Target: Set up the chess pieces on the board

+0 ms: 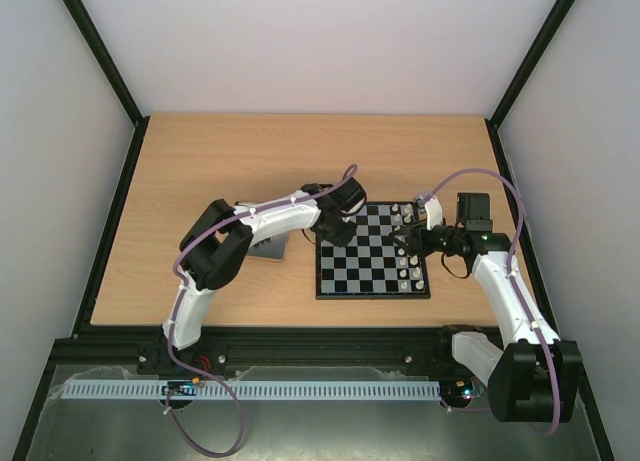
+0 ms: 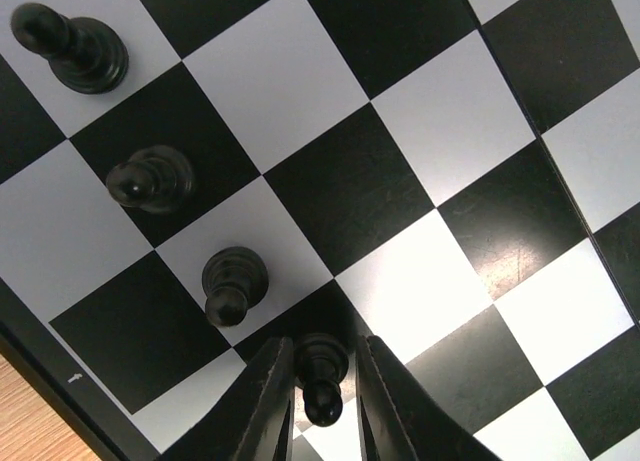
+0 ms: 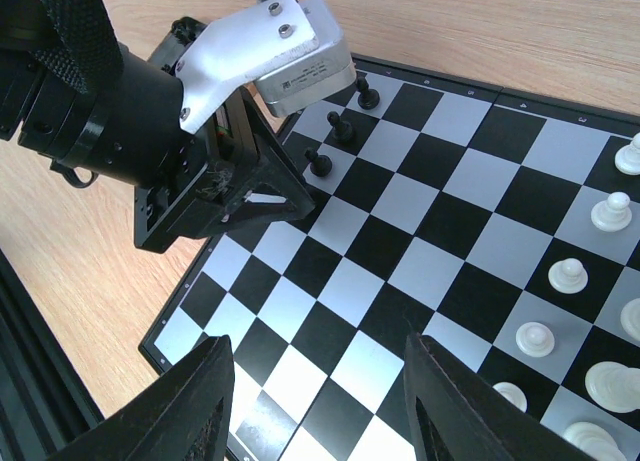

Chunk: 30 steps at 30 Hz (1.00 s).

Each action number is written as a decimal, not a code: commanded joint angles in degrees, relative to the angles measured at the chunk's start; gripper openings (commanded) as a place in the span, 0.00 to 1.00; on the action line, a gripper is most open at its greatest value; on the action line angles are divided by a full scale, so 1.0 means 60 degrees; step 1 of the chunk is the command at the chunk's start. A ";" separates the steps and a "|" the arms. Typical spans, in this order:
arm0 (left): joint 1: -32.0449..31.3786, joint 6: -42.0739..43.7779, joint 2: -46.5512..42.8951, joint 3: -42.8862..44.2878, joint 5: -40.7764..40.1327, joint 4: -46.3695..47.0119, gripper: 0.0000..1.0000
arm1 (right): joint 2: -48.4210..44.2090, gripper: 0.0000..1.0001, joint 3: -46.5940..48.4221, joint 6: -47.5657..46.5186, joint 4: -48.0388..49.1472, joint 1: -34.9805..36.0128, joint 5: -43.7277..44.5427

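Observation:
The board (image 1: 368, 271) lies flat in the middle of the table. In the left wrist view, three black chess pieces (image 2: 150, 179) stand in a diagonal line along the board (image 2: 440, 131) edge. A fourth black pawn (image 2: 322, 381) stands upright on a dark square between the fingers of my left gripper (image 2: 324, 343). The jaws stand slightly apart, with thin gaps beside the pawn. My left gripper (image 1: 335, 226) hangs over the board's far left corner. My right gripper (image 3: 318, 346) hovers open and empty over bare squares, above the board's right side (image 1: 405, 246).
White pieces (image 3: 570, 274) stand in rows along the board's right edge (image 1: 408, 266). A small shiny grey metal tray (image 1: 268, 247) lies left of the board, partly under the left arm. Black frame rails border the wooden table (image 1: 200, 161).

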 commanded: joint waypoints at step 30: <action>0.2811 -0.1459 -0.7729 -0.6722 -0.2008 0.2491 0.99 | 0.0078 0.48 -0.0091 -0.0075 -0.0072 0.0053 0.0033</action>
